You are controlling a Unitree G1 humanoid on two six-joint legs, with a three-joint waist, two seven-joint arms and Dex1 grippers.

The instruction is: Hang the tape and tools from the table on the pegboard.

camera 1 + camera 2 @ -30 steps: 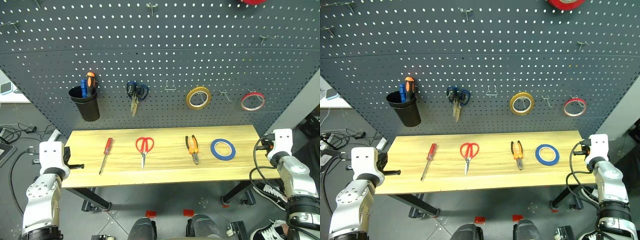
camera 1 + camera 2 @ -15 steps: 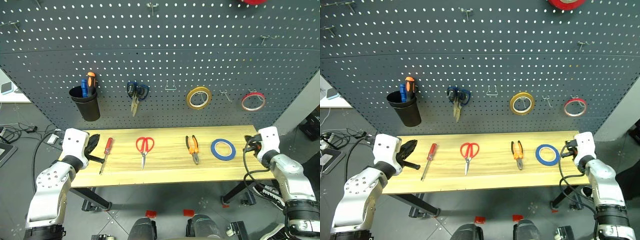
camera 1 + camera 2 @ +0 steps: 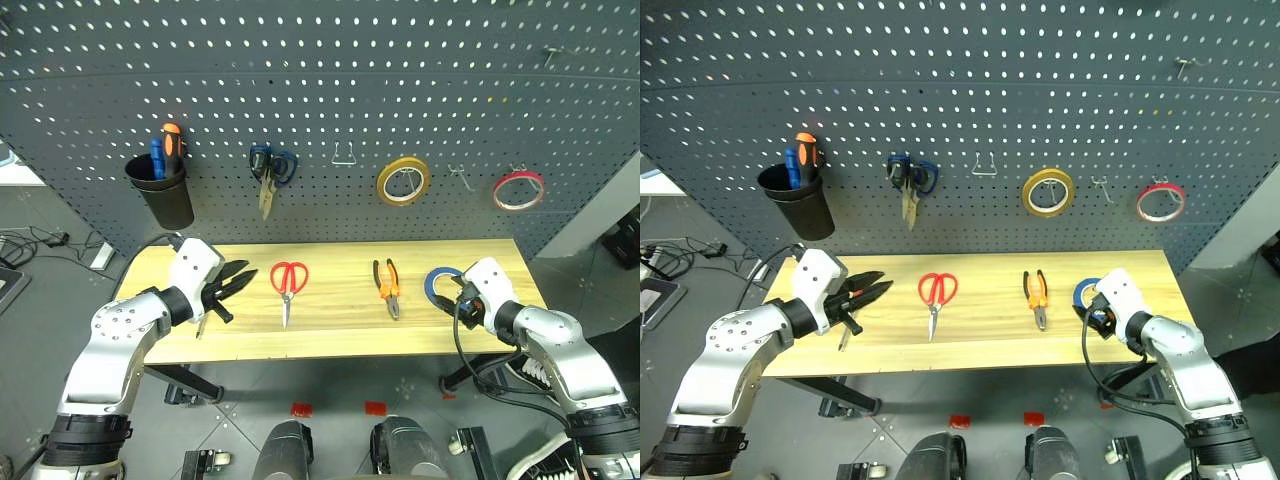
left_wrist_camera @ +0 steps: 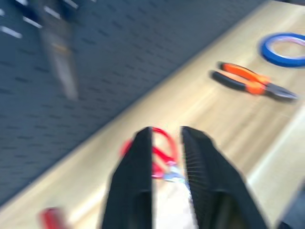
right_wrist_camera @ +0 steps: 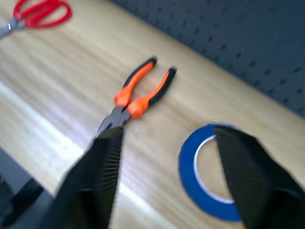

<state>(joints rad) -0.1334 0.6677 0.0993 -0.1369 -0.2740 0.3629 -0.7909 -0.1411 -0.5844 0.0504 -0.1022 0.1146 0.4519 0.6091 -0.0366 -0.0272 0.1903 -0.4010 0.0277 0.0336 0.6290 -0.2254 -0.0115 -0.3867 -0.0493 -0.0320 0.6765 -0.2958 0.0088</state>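
Flat on pale wooden table (image 3: 330, 330), glossy blue tape ring (image 5: 209, 171), rubber-handled pliers (image 3: 386, 285)

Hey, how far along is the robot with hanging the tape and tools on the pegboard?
Nothing of the job is hung yet. The blue tape, pliers, red scissors and screwdriver all lie on the table. Neither gripper holds anything: the left gripper is open over the table's left end by the screwdriver, and the right gripper is open beside the tape. All four items are left to hang on the pegboard.
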